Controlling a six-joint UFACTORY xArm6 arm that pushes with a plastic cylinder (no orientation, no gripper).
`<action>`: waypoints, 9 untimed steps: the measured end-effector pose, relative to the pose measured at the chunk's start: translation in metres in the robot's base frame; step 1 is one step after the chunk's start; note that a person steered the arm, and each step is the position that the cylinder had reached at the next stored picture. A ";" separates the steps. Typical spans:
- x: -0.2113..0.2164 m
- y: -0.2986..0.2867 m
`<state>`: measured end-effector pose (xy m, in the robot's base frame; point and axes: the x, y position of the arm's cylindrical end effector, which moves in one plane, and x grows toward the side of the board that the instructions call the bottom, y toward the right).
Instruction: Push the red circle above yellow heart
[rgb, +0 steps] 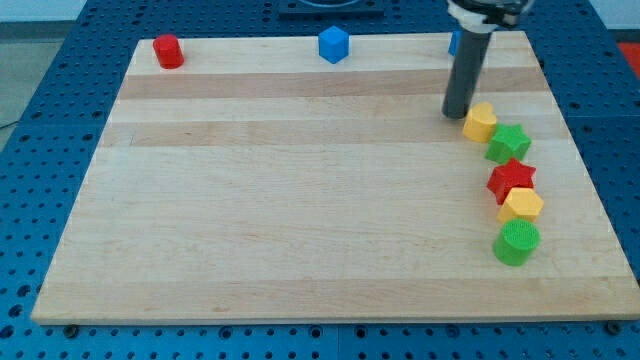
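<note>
Our bare tip (457, 114) holds nothing, just left of the yellow heart (480, 121). The red circle (168, 51) looks light, rigid; we'd push its far-left side.

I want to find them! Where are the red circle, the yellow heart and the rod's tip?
red circle (168, 51), camera view, middle of its side.
yellow heart (480, 121), camera view, its top face.
my tip (458, 114), camera view, rod's very bottom end, just left of the heart.

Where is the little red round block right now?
The red circle sits in the board's far corner at the view's top left, alone; its nearest neighbour is the blue cube off to its right along the top edge.
</note>
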<state>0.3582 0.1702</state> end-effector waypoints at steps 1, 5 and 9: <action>0.000 0.029; 0.000 -0.107; -0.094 -0.475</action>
<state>0.2640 -0.3050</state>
